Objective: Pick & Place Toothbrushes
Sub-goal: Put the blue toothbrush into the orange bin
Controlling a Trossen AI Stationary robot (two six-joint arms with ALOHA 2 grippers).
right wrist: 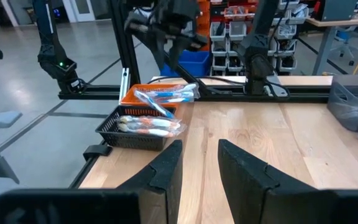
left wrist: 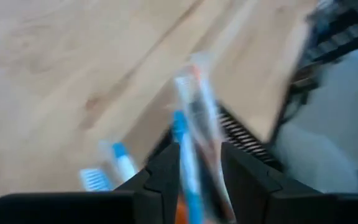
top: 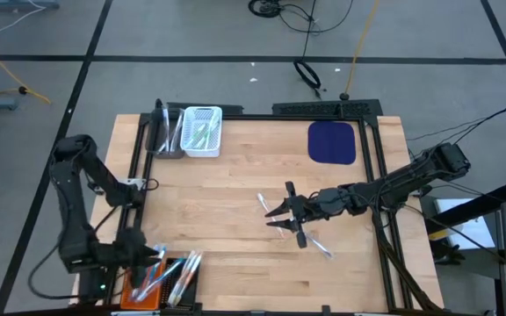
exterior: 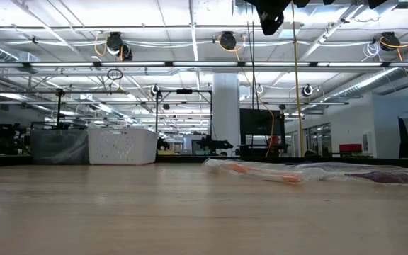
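Left gripper [top: 148,257]: over the orange tray [top: 181,294] at the near left corner of the worktop [top: 235,189]; in its wrist view a wrapped toothbrush [left wrist: 194,118] stands between the fingers, but I cannot tell if they clamp it.
Right gripper [top: 277,212]: mid-worktop, fingers apart and empty, pointing left.
Source: black basket and the orange tray [top: 140,294] beside it hold a pile of wrapped toothbrushes [right wrist: 160,94], several visible.
Loose: two toothbrushes on the boards, one just by the right gripper [top: 265,203], one nearer and to its right [top: 321,247].
Target, presumed: white basket [top: 202,132] at the far left, with a few green-handled brushes inside.
Progress, judged: early to middle; a few placed, most left at the near corner, two loose ones to collect.
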